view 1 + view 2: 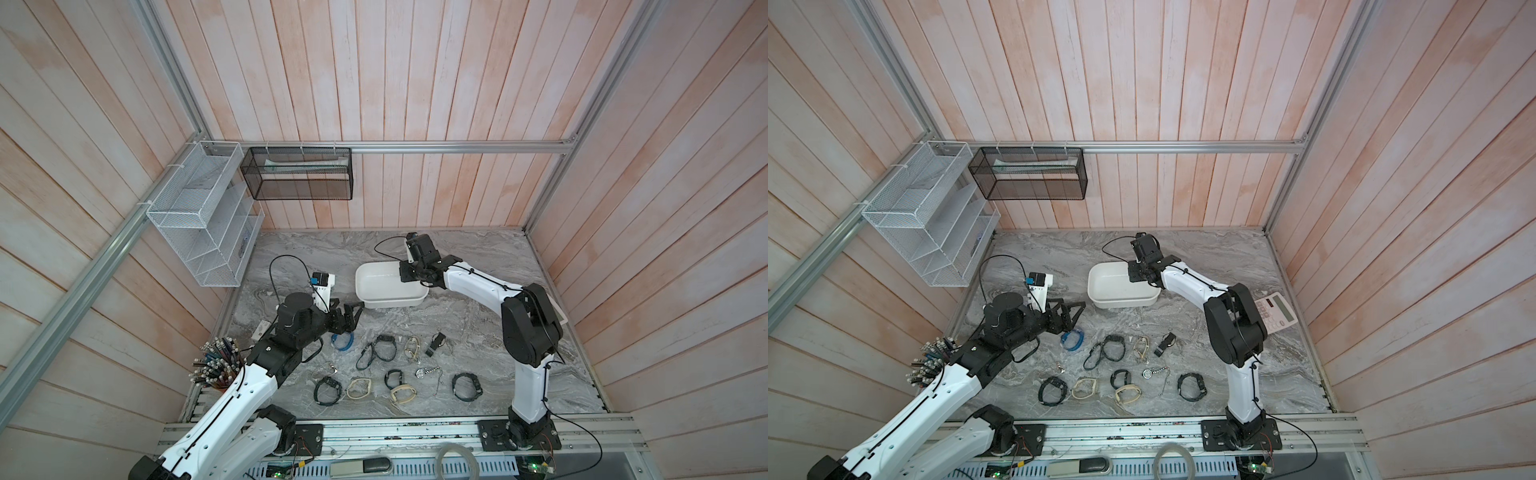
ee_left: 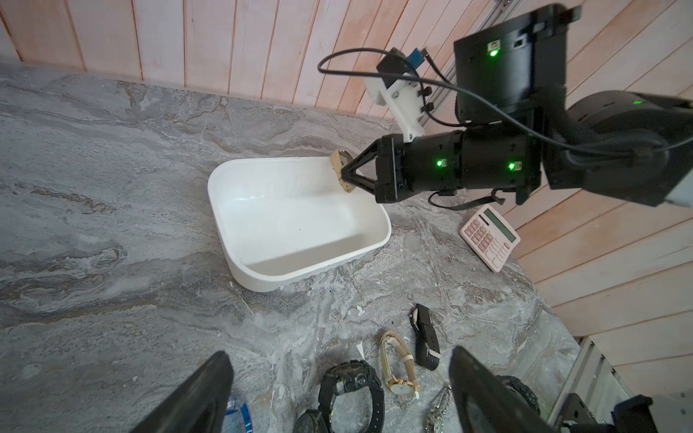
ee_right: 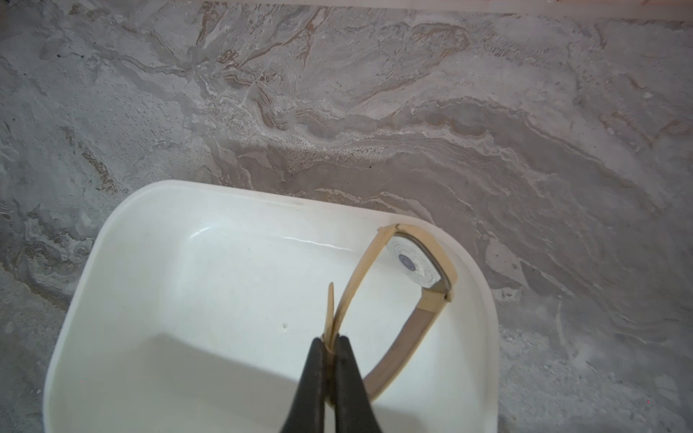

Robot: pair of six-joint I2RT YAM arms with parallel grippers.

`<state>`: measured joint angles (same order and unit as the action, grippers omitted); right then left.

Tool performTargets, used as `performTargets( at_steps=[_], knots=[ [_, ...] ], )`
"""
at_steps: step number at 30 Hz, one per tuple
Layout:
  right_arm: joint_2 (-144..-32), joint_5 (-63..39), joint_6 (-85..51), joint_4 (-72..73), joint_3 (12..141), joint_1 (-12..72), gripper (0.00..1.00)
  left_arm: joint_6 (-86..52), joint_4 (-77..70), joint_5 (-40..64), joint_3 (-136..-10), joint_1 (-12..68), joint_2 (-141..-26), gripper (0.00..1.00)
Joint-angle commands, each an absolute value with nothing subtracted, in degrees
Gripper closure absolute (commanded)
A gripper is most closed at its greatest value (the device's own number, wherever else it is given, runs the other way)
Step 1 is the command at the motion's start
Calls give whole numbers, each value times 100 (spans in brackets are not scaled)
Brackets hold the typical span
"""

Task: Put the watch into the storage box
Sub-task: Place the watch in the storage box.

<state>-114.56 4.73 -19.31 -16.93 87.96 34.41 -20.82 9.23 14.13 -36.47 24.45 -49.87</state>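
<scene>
Marble tabletop [image 3: 375,112], storage box [image 3: 180,292], right gripper [image 3: 330,346] pinching tan watch [image 3: 412,258] — over box

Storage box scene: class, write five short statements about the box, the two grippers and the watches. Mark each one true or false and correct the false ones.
1. The right gripper is shut on the strap of the beige watch. True.
2. Several watches already lie in the storage box. False: its floor is bare; only the held watch hangs over it.
3. The left gripper is open and holds nothing. True.
4. The pink calculator lies inside the storage box. False: it lies on the table, outside the box.
5. Every watch on the table has a black strap. False: a beige-strapped watch lies there too.
</scene>
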Motion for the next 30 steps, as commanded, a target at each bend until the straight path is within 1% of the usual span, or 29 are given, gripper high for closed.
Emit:
performTargets(
  at_steps=[1, 11, 15, 18, 24, 30],
  knots=[
    [-11706, 422, -1897, -1644, 9012, 3471, 100, -2117, 887, 1288, -3567, 2470, -4886, 8],
    [-12321, 589, -1904, -1463, 9106, 3470, 100, -2161, 809, 1188, -3619, 2470, -4874, 8],
    [-12436, 464, -1956, -1346, 9115, 3465, 100, -2197, 687, 1134, -3561, 2473, -4865, 8],
    [-12394, 332, -2010, -1274, 9115, 3468, 94, -2255, 694, 1113, -3552, 2470, -4844, 8],
    [-12004, 167, -1984, -1267, 9093, 3466, 76, -2224, 639, 1038, -3486, 2476, -4756, 8],
    [-11268, -205, -2102, -1058, 8800, 3369, 58, -2268, 677, 1017, -3515, 2470, -4716, 8]
  ],
)
